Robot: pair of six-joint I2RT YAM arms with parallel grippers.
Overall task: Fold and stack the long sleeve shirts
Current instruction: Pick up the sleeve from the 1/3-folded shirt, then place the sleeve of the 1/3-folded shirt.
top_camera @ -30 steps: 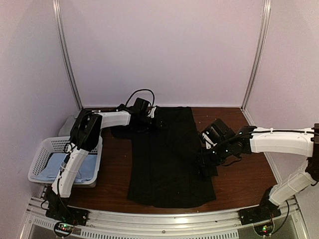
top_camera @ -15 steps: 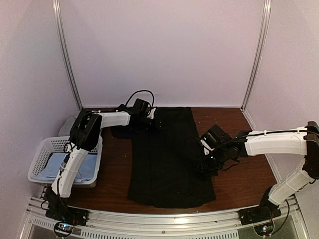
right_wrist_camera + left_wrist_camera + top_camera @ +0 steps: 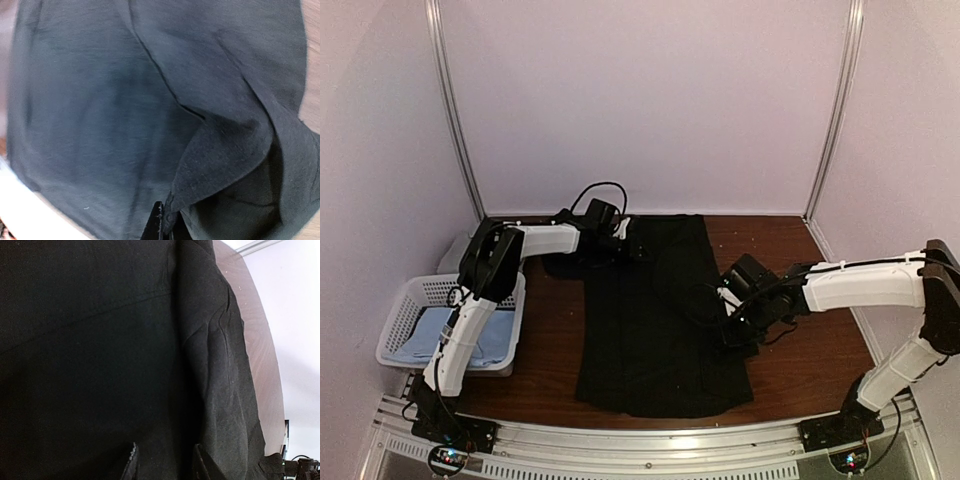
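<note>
Handling: black shirt [image 3: 655, 310] soft, limp, light; hold by edges. Now right gripper [image 3: 162, 224] clamped on side fold; left gripper [image 3: 165, 465] apart at far corner.

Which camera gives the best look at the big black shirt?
The top external view: it alone shows the whole black shirt spread on the table. The left wrist view shows close-up cloth with a fold; the right wrist view, a raised flap at its edge.

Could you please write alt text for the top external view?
A black long sleeve shirt lies as a long strip on a brown table, the left gripper at its far left corner, the right gripper at its right edge. A white basket sits left.
</note>
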